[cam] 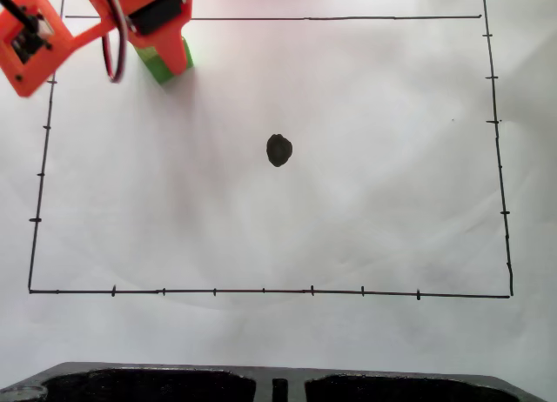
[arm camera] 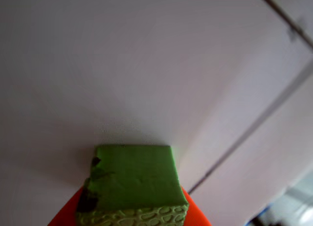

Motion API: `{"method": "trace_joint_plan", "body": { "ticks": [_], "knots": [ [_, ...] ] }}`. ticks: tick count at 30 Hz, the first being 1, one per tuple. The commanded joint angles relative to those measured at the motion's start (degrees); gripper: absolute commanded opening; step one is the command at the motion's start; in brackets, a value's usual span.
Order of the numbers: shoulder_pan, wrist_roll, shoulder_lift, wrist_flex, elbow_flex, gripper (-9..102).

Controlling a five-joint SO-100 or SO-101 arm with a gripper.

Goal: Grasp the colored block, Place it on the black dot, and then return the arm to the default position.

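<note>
Light: bright, even, soft.
Shadows: faint beneath the arm (cam: 130, 28).
Focus: wrist view blurs beyond the block (arm camera: 134, 179).
Glare: pinkish top edge, fixed view.

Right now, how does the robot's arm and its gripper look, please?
The arm is bright orange plastic with blocky, squared parts. A black servo block sits in it, and red, black and white wires loop beside it. The gripper has a tapered orange finger; orange edges also show at the bottom of the wrist view.

Fixed view looks straight down; wrist view hugs the shared green block (cam: 165, 67).
</note>
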Motion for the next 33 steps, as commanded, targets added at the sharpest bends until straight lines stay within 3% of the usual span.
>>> {"method": "trace_joint_plan", "body": {
  "ticks": [1, 8, 21, 33],
  "knots": [
    [-1.23, 6.33, 2.64, 2.81, -5.45, 9],
    [-8.7, 22.94, -2.11, 13.54, -19.69, 4],
    [-26.81, 45.88, -17.49, 15.56, -32.87, 5],
    [-37.88, 53.26, -24.79, 14.41, -36.47, 5]
  ]
}}
